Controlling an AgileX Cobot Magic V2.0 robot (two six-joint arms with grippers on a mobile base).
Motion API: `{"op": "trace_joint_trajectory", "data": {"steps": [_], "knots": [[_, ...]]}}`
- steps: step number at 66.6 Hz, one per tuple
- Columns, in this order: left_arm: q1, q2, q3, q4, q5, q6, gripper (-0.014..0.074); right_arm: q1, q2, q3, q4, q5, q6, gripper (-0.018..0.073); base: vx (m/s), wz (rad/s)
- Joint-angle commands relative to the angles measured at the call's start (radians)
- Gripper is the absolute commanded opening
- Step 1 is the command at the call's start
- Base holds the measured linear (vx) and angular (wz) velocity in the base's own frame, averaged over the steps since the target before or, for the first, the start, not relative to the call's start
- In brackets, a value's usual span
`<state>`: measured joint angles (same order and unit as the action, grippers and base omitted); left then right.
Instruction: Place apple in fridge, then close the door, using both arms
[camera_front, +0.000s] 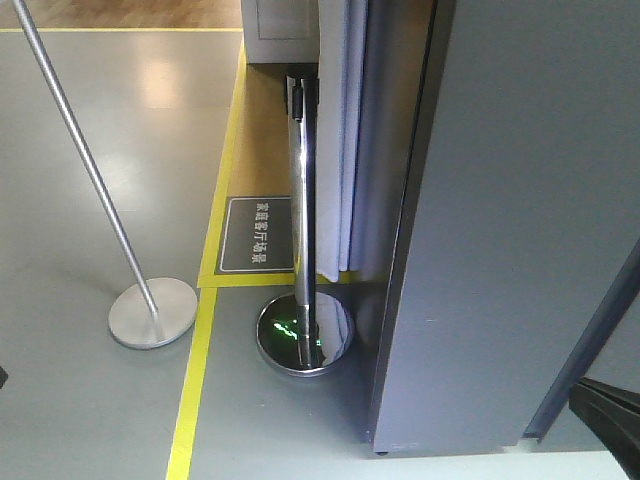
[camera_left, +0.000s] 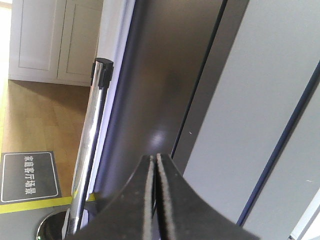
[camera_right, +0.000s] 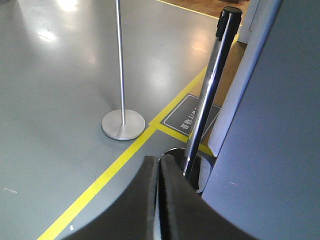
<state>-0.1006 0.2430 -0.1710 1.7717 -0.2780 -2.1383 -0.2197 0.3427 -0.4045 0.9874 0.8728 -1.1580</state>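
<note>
Grey floor (camera_front: 80, 150) — fridge (camera_left: 165, 90) just beyond left tool (camera_left: 154, 165).

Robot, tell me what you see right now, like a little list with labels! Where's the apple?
apple: not in view in any camera
fridge: dark grey outside, seen from close by, looks shut
left pincer: shut, empty, pointing at the fridge
right pincer: shut, empty
shiny post: chrome, black top, round base, beside the fridge
plain post: grey, leaning in the front view, flat round base
floor: grey with yellow tape lines
floor sign: dark with white writing
</note>
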Motion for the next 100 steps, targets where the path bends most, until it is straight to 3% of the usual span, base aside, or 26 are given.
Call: {"op": "trace_joint_trajectory", "data": {"steps": [1, 14, 18, 21, 39, 44, 53, 59, 61, 64, 68, 75, 76, 81, 82, 86, 89, 94, 100], "knots": [[-0.001, 0.008, -0.025, 0.035, 0.015, -0.013, -0.0008, 0.002, 0.009, -0.023, 0.050, -0.037, -0.013, -0.0003, 0.00, 0.00], [-0.001, 0.008, -0.025, 0.033, 0.015, -0.013, -0.0008, 0.002, 0.009, -0.023, 0.051, -0.037, -0.013, -0.0003, 0.00, 0.00], [-0.001, 0.008, -0.026, -0.003, 0.015, -0.013, -0.0008, 0.002, 0.009, -0.023, 0.051, -0.037, -0.013, -0.0003, 0.00, 0.00], [-0.001, 0.008, -0.026, -0.054, 0.023, -0.013, -0.0008, 0.002, 0.009, -0.023, 0.051, -0.037, -0.013, -0.0003, 0.00, 0.00], [-0.001, 0.008, -0.026, -0.584, 0.104, -0.013, -0.0008, 0.002, 0.009, -0.023, 0.052, -0.037, -0.013, -0.0003, 0.00, 0.00], [-0.001, 0.008, -0.025, -0.645, 0.110, -0.013, -0.0008, 0.002, 0.009, -0.023, 0.052, -0.037, -0.012, -0.0003, 0.00, 0.00], [-0.001, 0.008, -0.020, -0.666, 0.108, -0.013, -0.0008, 0.002, 0.009, -0.023, 0.052, -0.037, -0.012, -0.0003, 0.00, 0.00], [-0.001, 0.008, 0.004, -0.771, 0.125, 0.022, -0.0008, 0.002, 0.009, -0.023, 0.052, -0.037, -0.012, -0.0003, 0.00, 0.00], [-0.001, 0.008, 0.012, -0.806, 0.131, 0.077, -0.0008, 0.002, 0.009, -0.023, 0.052, -0.037, -0.012, -0.0003, 0.00, 0.00], [-0.001, 0.008, 0.029, -0.859, 0.134, 0.244, -0.0008, 0.002, 0.009, -0.023, 0.052, -0.037, -0.012, -0.0003, 0.00, 0.00], [-0.001, 0.008, 0.054, -0.989, 0.128, 0.489, -0.0008, 0.002, 0.009, -0.023, 0.052, -0.037, -0.012, -0.0003, 0.00, 0.00], [-0.001, 0.008, 0.093, -1.332, 0.131, 0.993, -0.0008, 0.002, 0.009, -0.023, 0.052, -0.037, -0.012, -0.0003, 0.00, 0.00], [-0.001, 0.008, 0.100, -1.380, 0.134, 1.096, -0.0008, 0.002, 0.009, -0.023, 0.052, -0.037, -0.012, -0.0003, 0.00, 0.00], [-0.001, 0.007, 0.115, -1.601, 0.147, 1.419, -0.0008, 0.002, 0.009, -0.023, 0.053, -0.036, -0.013, -0.0003, 0.00, 0.00], [-0.001, 0.007, 0.116, -1.629, 0.151, 1.511, -0.0008, 0.002, 0.009, -0.023, 0.053, -0.036, -0.013, -0.0003, 0.00, 0.00], [-0.001, 0.007, 0.121, -1.699, 0.173, 1.754, -0.0008, 0.002, 0.009, -0.023, 0.053, -0.036, -0.013, -0.0003, 0.00, 0.00], [-0.001, 0.007, 0.130, -1.702, 0.176, 1.946, -0.0008, 0.002, 0.009, -0.023, 0.053, -0.036, -0.013, -0.0003, 0.00, 0.00], [-0.001, 0.007, 0.158, -1.702, 0.167, 2.111, -0.0008, 0.002, 0.009, -0.023, 0.053, -0.036, -0.013, -0.0003, 0.00, 0.00], [-0.001, 0.007, 0.195, -1.735, 0.112, 2.127, -0.0008, 0.002, 0.009, -0.023, 0.053, -0.036, -0.013, -0.0003, 0.00, 0.00]]}}
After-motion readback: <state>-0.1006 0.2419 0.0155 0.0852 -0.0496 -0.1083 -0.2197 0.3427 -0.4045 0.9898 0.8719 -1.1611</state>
